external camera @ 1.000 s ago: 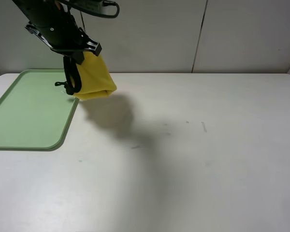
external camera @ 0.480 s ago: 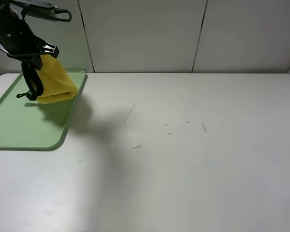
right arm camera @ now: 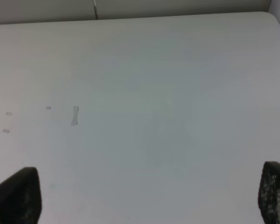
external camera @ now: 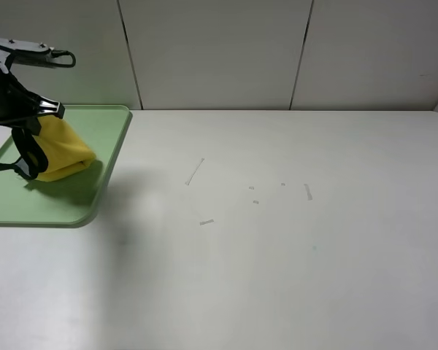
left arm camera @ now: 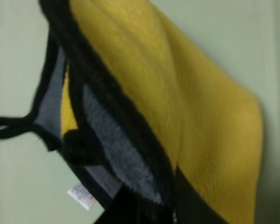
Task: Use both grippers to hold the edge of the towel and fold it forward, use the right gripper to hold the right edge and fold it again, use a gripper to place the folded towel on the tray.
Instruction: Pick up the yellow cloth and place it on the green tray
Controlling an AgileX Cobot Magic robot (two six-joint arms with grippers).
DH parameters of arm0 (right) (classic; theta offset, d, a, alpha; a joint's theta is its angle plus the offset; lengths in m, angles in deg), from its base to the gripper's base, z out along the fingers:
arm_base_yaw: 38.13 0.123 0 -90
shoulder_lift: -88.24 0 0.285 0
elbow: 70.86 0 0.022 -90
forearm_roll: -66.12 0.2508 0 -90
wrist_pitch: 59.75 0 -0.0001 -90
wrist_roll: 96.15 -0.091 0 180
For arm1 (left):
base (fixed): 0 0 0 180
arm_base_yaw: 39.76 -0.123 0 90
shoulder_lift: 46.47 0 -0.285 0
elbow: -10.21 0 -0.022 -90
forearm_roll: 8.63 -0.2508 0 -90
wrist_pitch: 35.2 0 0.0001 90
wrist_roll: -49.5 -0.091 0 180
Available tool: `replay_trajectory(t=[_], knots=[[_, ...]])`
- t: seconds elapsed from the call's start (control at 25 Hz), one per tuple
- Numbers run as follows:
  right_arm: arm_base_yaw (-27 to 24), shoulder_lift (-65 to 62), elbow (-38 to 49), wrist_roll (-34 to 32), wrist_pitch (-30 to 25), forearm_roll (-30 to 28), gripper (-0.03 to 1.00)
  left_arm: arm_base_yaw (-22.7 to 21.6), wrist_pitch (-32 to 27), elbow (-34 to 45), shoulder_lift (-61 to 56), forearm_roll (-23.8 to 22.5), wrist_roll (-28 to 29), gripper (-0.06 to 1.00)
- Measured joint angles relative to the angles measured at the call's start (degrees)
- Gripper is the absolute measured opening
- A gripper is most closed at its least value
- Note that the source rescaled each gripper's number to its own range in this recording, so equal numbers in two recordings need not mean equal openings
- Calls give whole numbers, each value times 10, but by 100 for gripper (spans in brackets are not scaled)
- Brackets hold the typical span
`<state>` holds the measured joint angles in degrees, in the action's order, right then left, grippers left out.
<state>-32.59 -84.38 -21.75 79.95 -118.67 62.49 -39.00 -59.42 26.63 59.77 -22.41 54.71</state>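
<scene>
Over the tray (external camera: 95, 208), left gripper (external camera: 31, 125) clamping folded towel (external camera: 62, 149), lower than before

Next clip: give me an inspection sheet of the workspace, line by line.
Surface: white table, a few small scuff marks.
Job's things: folded towel hanging from the left gripper over the pale green tray; whether it touches the tray is unclear.
Clutter: nothing seen.
Grippers: left shut on towel; right gripper open, holding nothing, over bare table.
Cables: black loop above the left arm.
Surroundings: pale panelled wall.
</scene>
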Motion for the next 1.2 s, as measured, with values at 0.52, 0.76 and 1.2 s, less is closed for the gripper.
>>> replay_trajectory(t=[0.52,0.76,1.2], knots=[[0,0,0,0,0,0,100,-7,255,162,0,0,1,3],[0,0,0,0,0,0,100,-7,273,170,0,0,-1,3],[0,0,0,0,0,0,100,-7,247,170,-18,0,-8,92]])
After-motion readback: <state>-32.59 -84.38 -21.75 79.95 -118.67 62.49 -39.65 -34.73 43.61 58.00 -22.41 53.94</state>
